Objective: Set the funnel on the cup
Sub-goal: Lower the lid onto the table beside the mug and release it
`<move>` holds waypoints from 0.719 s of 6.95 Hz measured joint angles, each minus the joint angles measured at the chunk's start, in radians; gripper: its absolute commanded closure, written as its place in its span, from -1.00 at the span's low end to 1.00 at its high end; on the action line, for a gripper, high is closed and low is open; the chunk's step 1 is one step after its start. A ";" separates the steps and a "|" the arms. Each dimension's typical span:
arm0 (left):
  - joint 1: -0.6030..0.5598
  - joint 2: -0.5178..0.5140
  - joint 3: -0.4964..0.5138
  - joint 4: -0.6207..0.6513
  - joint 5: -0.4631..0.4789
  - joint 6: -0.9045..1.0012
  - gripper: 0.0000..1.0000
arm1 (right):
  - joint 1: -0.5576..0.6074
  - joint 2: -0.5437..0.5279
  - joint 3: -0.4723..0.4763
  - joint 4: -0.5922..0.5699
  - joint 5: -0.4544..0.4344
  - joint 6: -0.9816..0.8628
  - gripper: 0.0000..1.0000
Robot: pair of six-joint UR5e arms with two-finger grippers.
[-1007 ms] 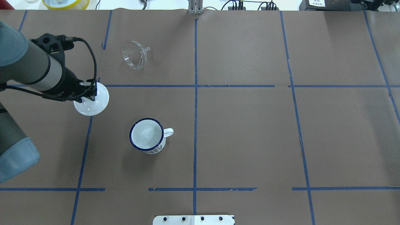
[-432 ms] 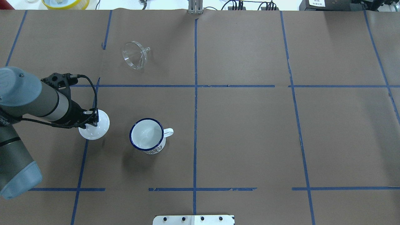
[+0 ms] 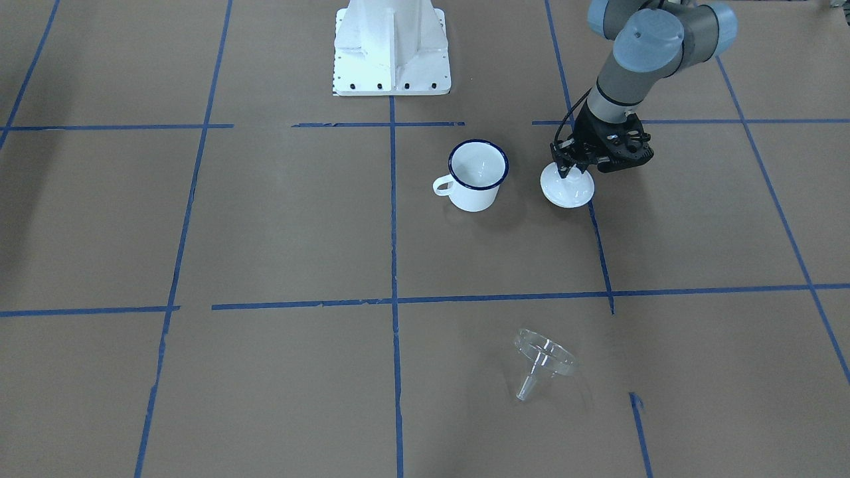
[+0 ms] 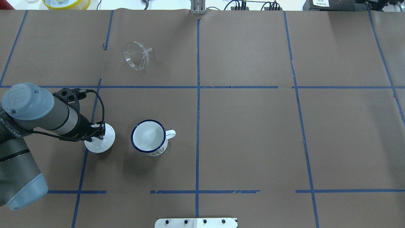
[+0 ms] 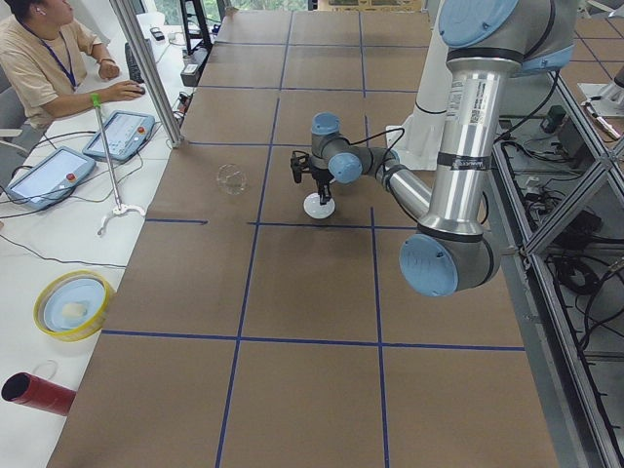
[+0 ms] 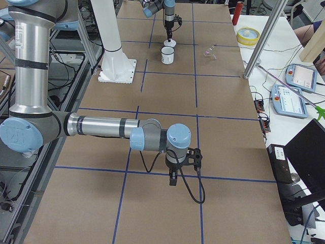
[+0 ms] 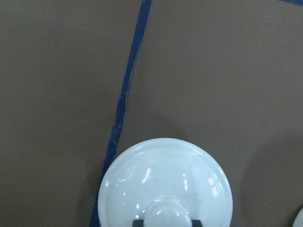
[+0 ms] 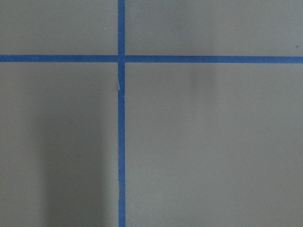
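Silver-grey tubes, pale blue joint caps point(image 4: 27, 99)
The left arm point(image 4: 60, 117) and right arm point(image 6: 101, 126) are round tubes; a black cable point(image 4: 103, 110) loops to the black left tool point(image 4: 100, 135); the white base point(image 3: 392, 40) has dark screws point(image 3: 380, 85).

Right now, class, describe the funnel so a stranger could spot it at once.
On the brown table gridded with blue tape, look at the far row, just left of the centre line in the overhead view. The funnel lies there on its side. Unlike the white cup and white lid, it is see-through.
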 measured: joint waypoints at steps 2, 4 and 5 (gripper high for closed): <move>0.013 -0.003 0.014 -0.001 -0.002 -0.004 -1.00 | 0.000 0.000 0.000 0.000 0.000 0.000 -1.00; 0.013 -0.022 0.016 0.000 -0.020 -0.030 -1.00 | 0.000 0.000 0.000 0.000 0.000 0.000 -1.00; 0.007 -0.036 0.012 0.002 -0.026 -0.048 -1.00 | 0.000 0.000 0.000 0.000 0.000 0.000 -1.00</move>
